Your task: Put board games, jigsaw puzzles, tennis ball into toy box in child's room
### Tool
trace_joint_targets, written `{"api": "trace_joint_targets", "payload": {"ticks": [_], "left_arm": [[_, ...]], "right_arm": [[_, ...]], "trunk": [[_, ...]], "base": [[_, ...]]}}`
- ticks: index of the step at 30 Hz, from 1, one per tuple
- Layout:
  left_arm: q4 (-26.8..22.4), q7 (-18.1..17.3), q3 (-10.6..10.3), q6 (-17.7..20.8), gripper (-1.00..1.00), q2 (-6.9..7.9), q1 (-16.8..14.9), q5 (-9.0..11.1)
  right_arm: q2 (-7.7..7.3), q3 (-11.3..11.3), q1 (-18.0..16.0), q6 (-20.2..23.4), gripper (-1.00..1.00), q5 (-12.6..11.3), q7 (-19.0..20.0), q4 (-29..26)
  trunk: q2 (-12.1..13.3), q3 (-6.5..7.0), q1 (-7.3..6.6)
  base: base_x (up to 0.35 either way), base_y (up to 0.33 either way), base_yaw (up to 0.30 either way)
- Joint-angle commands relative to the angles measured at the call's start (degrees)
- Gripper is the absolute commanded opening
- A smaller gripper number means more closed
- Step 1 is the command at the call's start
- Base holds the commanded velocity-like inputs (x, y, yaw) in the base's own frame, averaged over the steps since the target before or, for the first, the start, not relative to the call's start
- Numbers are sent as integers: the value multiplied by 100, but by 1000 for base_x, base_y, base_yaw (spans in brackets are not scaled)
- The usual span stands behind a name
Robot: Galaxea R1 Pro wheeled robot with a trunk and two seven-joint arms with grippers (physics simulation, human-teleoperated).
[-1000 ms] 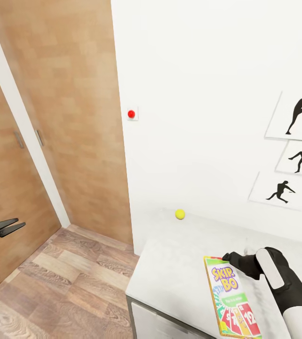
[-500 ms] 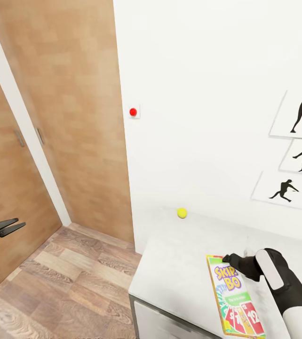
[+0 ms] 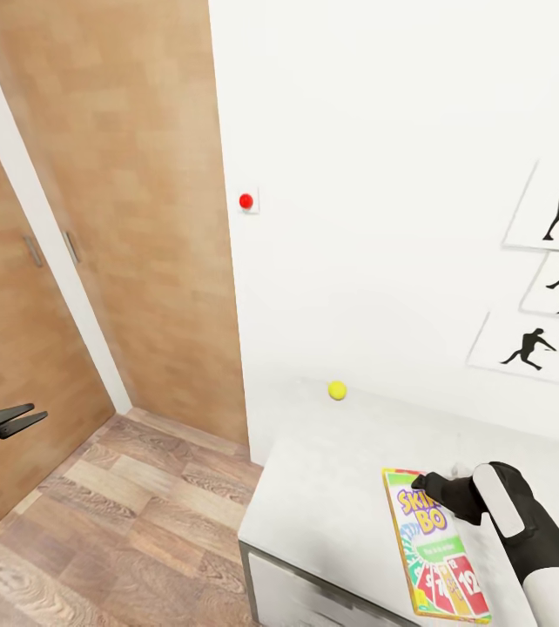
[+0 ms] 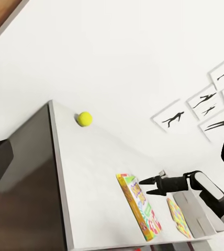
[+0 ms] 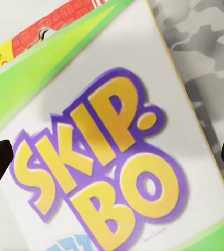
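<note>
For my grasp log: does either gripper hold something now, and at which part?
Nothing is held. The right gripper hovers open above the SKIP-BO box, which lies flat on the table. The left gripper is empty over the floor.

left gripper (image 3: 20, 419): black, with two slim pointed fingers
right gripper (image 3: 420, 478): black, tapered fingers
right arm (image 3: 523, 522): black casing, white oblong stripe, white lower segment

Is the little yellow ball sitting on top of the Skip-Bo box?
No, the ball rests on the bare table, apart from the Skip-Bo box.
</note>
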Motion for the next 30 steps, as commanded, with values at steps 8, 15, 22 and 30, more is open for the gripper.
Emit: {"api": "trace_joint_targets", "payload": {"ticks": [8, 15, 22, 30], "left_arm": [[0, -23, -3, 61, 100, 2, -5, -4], [0, -23, -3, 61, 100, 2, -5, -2], [0, -23, -3, 61, 100, 2, -5, -3], [0, -23, -1, 61, 100, 2, -5, -3]], "right_arm": [[0, -3, -5, 14, 100, -60, -54, -1], [0, -3, -5, 16, 100, -60, -50, 4], [0, -3, -5, 17, 100, -60, -51, 8], [0, -3, -9, 18, 100, -60, -48, 9]], "trunk": [[-13, -23, 4], [-13, -27, 4], [-13, -46, 4], [-13, -85, 4]], "base": [[0, 0, 0], [0, 0, 0], [0, 0, 0], [0, 0, 0]]}}
